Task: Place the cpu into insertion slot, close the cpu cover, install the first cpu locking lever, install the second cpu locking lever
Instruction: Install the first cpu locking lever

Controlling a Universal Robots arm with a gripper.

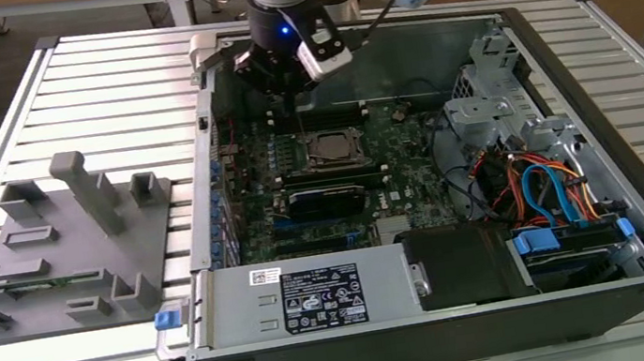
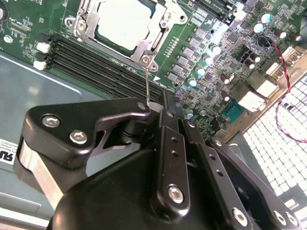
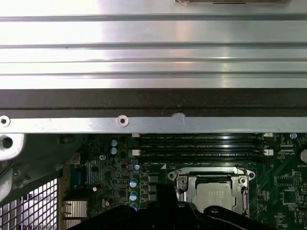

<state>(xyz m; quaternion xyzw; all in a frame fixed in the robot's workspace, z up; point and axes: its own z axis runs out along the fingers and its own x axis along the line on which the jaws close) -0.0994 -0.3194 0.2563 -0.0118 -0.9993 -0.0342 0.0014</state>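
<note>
Open black metal computer case (image 1: 445,334) lies flat on slatted worktop (image 1: 92,71), giving me top access | black gripper (image 2: 156,108) just beside square black insertion slot (image 2: 92,29) | thin silvery square-frame cpu cover (image 2: 117,49) shut over seated silver-grey square cpu (image 2: 122,21) | fingers (image 2: 129,109) clenched on thin silvery wire locking lever (image 2: 147,84), at its tip for leverage, I judge.

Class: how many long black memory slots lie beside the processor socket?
8 memory slots, parallel in two banks of 4, one on each side of the cpu; none seems hidden.
</note>
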